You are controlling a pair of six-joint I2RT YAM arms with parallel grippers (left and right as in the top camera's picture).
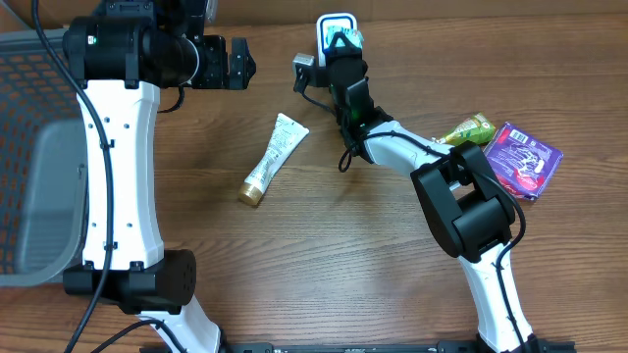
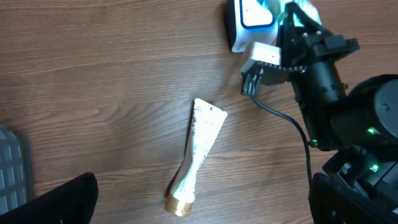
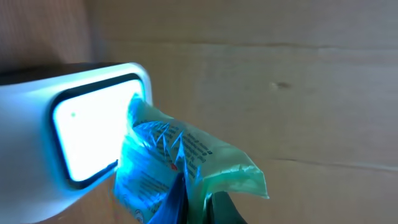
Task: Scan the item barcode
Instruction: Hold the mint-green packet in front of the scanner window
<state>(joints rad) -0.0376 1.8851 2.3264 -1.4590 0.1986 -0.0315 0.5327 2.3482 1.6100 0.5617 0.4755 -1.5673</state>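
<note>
Where the right gripper (image 1: pixel 341 51) is clamped on a green packet (image 3: pixel 186 155), the packet is pressed against the lit scanner (image 3: pixel 87 137) at the table (image 1: pixel 294 284)'s far edge. The left gripper (image 1: pixel 236 64) is held wide open near the far-left corner, and a tube (image 1: pixel 275 157) is seen mid-table.

The table (image 1: pixel 294 284) is brown wood grain. At 12 o'clock the scanner (image 1: pixel 329 22) is white, its window glowing pale blue. The packet (image 3: pixel 186 168) seems green with fine dark print, blue-tinted. The tube (image 1: pixel 278 149) is white, gold-capped. At 3 o'clock: 1 purple pouch (image 1: pixel 525 159), 1 green-gold pouch (image 1: pixel 466 128)
</note>
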